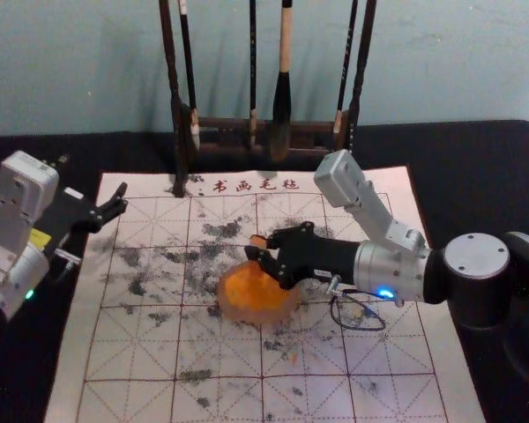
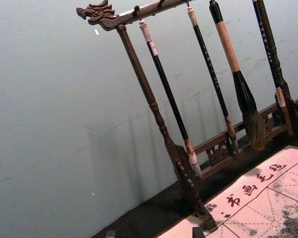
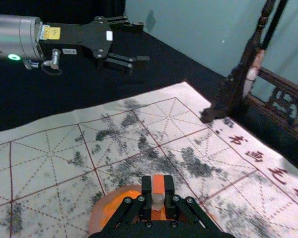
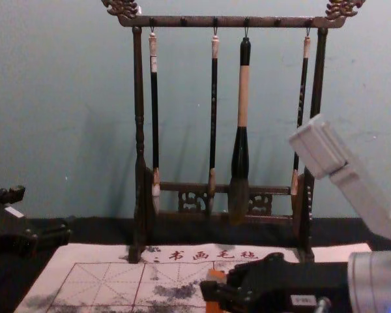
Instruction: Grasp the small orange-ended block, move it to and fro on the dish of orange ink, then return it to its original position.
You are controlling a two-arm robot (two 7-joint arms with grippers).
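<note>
My right gripper [image 1: 259, 252] reaches in from the right over the back part of the dish of orange ink [image 1: 257, 291], shut on the small block [image 1: 258, 241]. In the right wrist view the block [image 3: 159, 185], orange at its upper end and pale lower down, stands between the fingertips of my right gripper [image 3: 159, 196], with the dish [image 3: 97, 214] behind and below. Whether the block touches the ink is hidden. My left gripper [image 1: 115, 204] is parked at the left, over the mat's left edge, open and empty.
A gridded calligraphy mat [image 1: 132, 352], stained with dark ink, lies under the dish on the black table [image 1: 476, 189]. Behind it stands a dark wooden rack [image 4: 141, 130] with hanging brushes, including a thick one [image 4: 243, 98].
</note>
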